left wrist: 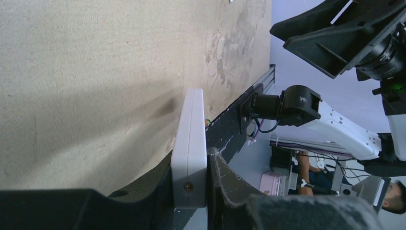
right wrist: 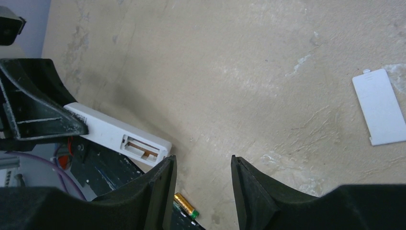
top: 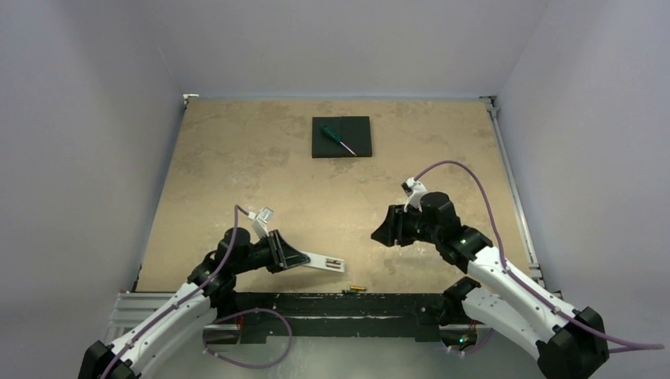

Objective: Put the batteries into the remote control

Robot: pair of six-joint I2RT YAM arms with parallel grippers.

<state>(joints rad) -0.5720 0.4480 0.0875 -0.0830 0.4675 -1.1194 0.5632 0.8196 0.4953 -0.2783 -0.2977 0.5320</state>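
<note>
The remote control (top: pixel 324 262) is clamped at one end by the left gripper (top: pixel 294 257), leaving its open battery bay (right wrist: pixel 141 146) exposed for loading. The right gripper (right wrist: pixel 203 179) is held parted and empty near the batteries (top: pixel 354 290), which lie at the near edge of the table (top: pixel 237 158), apparently for a pick.

White remote control (top: pixel 324 261), compartment open; goldish batteries (top: pixel 354 290) just beside it.

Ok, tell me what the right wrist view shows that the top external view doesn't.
Only the right wrist: a small flat white cover strip on the tan table. Only the top: a black square pad with a green-handled screwdriver on it. Both: the slim white remote control gripped by the left end effector, its battery bay open, and a goldish cylindrical battery at the table's near edge.
</note>
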